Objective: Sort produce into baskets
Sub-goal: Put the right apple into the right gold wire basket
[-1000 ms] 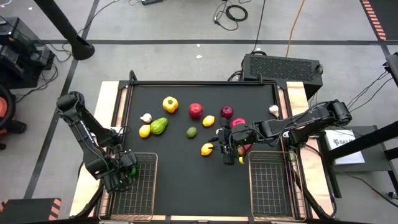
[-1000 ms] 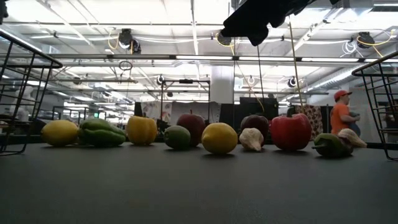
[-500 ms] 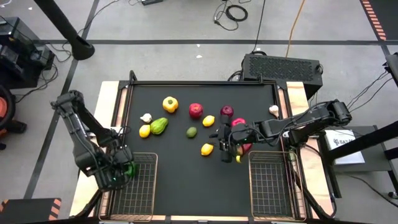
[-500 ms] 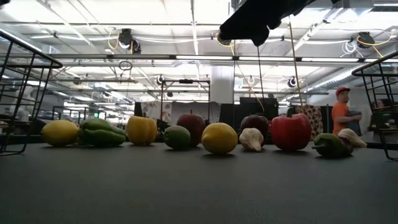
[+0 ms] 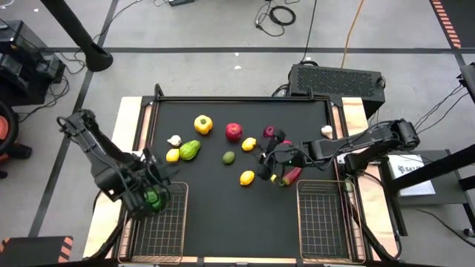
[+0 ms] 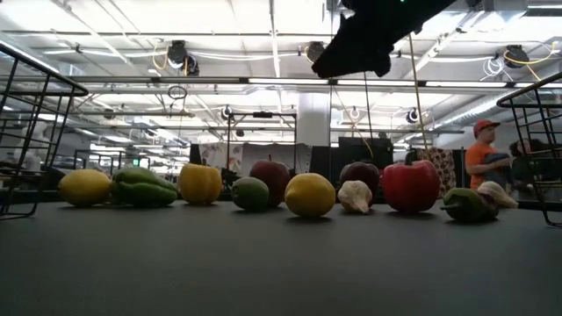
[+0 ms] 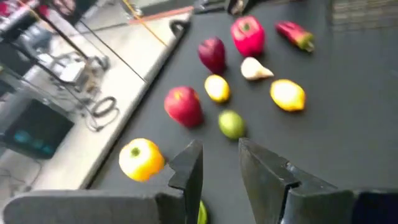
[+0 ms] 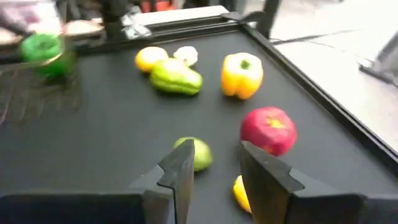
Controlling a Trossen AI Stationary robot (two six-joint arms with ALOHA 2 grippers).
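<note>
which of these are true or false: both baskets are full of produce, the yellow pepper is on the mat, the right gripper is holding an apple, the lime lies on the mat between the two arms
1. Both baskets are full of produce. False: the right basket looks empty, and the left basket shows only a green piece at its edge by the left gripper.
2. The yellow pepper is on the mat. True.
3. The right gripper is holding an apple. False: its fingers are apart with nothing between them, and the red apple sits on the mat.
4. The lime lies on the mat between the two arms. True.
</note>
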